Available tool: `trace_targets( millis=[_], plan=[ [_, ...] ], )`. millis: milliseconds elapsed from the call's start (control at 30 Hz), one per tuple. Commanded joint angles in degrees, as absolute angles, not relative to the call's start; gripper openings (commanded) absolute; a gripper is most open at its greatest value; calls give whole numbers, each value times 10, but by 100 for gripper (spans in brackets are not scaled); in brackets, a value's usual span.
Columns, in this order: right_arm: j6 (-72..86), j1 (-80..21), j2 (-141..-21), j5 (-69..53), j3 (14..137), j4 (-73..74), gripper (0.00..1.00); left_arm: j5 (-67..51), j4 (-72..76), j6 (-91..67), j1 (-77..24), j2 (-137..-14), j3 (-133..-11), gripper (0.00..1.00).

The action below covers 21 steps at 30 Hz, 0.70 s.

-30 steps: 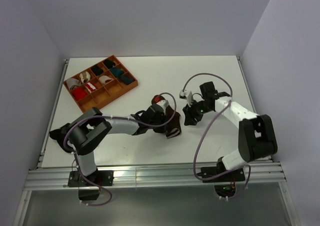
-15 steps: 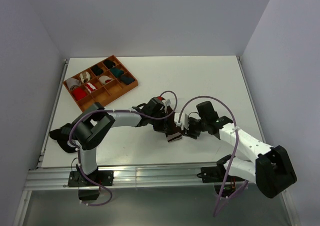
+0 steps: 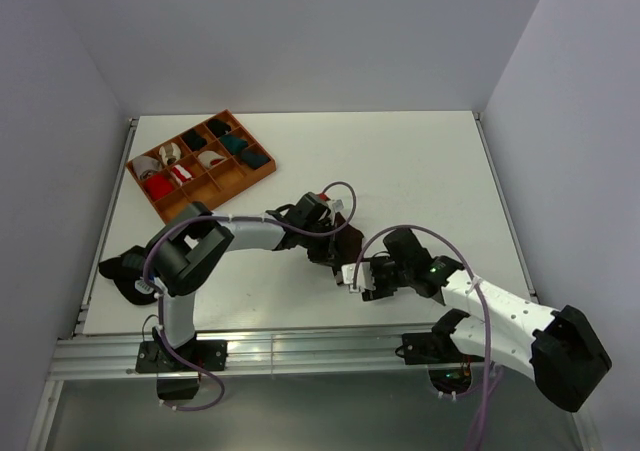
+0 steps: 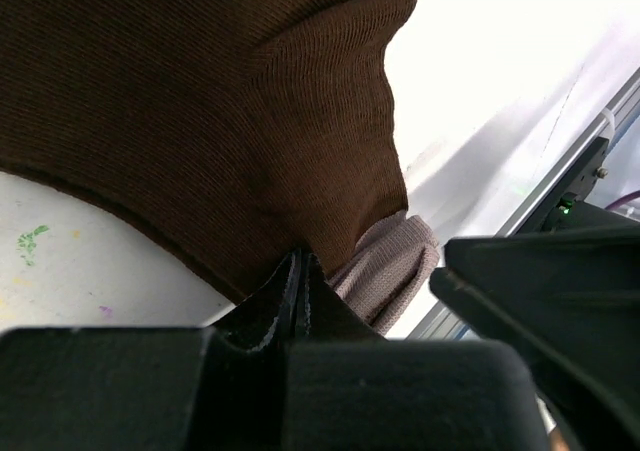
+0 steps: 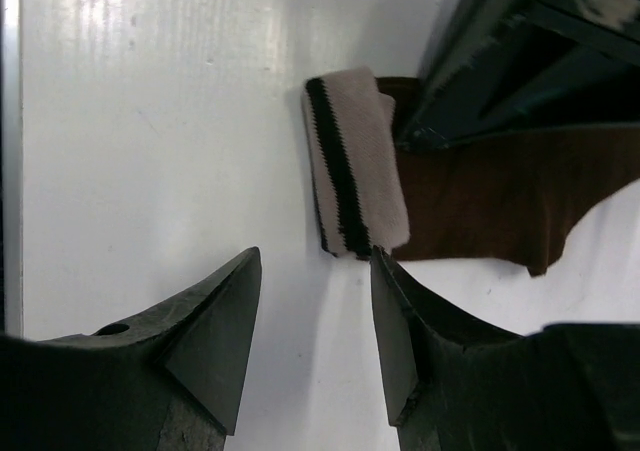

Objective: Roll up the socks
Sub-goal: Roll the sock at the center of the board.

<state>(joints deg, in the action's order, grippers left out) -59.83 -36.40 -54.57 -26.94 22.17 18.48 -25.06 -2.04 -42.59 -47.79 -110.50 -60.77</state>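
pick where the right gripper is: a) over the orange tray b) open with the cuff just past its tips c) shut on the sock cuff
b: in the right wrist view the right gripper is open and empty, the pale cuff of the socks lying just beyond its tips.

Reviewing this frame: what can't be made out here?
- Left wrist: socks run off the top edge; how much fabric the left claw pinches is hidden in shadow.
- Right wrist: the left claw hides the socks' far end.
- Top view: the left claw covers most of the socks; one or two, unclear. Tray bundles too small.
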Motion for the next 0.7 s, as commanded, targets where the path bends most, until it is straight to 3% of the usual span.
trace_targets(
  millis=[0,267,667],
  plan=[
    [-619,-402,-548,-231,214,147,55,-242,-72,-407,-477,-1133,-604,0],
    [-623,-457,-571,-178,187,78,54,-247,-78,-402,-474,-1138,-608,0],
    [-642,-461,-615,-137,186,9,53,-254,-91,-394,-471,-1137,-613,0]
  ],
)
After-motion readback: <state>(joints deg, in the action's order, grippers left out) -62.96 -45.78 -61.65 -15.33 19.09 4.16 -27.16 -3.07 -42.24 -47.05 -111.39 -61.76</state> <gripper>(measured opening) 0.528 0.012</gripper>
